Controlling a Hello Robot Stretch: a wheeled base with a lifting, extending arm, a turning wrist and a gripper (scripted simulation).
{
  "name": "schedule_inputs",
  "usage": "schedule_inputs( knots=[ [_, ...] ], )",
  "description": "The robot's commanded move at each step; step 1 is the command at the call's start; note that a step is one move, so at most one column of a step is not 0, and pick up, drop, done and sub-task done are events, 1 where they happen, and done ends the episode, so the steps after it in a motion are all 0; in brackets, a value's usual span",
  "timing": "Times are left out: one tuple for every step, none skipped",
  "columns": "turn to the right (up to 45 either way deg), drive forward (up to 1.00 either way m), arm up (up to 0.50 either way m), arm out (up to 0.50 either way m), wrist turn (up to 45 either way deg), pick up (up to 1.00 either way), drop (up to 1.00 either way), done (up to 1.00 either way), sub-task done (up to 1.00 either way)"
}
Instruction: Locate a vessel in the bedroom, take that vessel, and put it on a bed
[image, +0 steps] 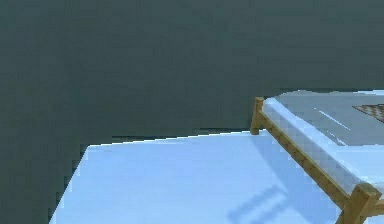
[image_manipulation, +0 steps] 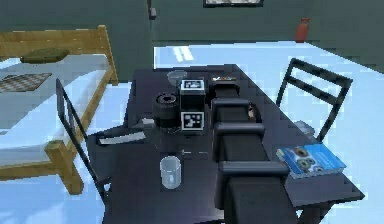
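The hand (image_manipulation: 158, 116) is over the dark table (image_manipulation: 275, 125), at the far end of the arm (image_manipulation: 250, 170). It sits just left of two small white squares with black marks. Things stand on the table around it, so I cannot tell if it holds anything.

A small clear cup (image_manipulation: 171, 170) stands upright on the table. It is near the table's front edge, just left of the arm and nearer the camera than the hand. A round grey bowl (image_manipulation: 177, 76) stands at the far end of the table, past the hand. Either one could be the vessel. Both are on the table and not on the bed.

A flat grey thing (image_manipulation: 120, 138) lies at the table's left edge. A blue book (image_manipulation: 310, 160) lies on the right side of the table, near its corner. One dark chair (image_manipulation: 78, 125) stands on the left of the table and another chair (image_manipulation: 312, 85) stands on the right.

The bed (image_manipulation: 70, 68) is on the left of the arm side view, beside the left chair. It has a wooden frame and a pale blue cover. A checked square (image_manipulation: 25, 83) lies on it. A red thing (image_manipulation: 300, 30) stands far back by the wall.

In the forward view, a corner of the bed (image: 320, 120) shows at the right, on a pale blue floor (image: 170, 185). A dark wall (image: 130, 60) is behind it.
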Motion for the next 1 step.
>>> schedule_inputs(
  knots=[
    [0.0,0.0,0.0,0.0,30.0,0.0,0.0,0.0,0.0]
  ],
)
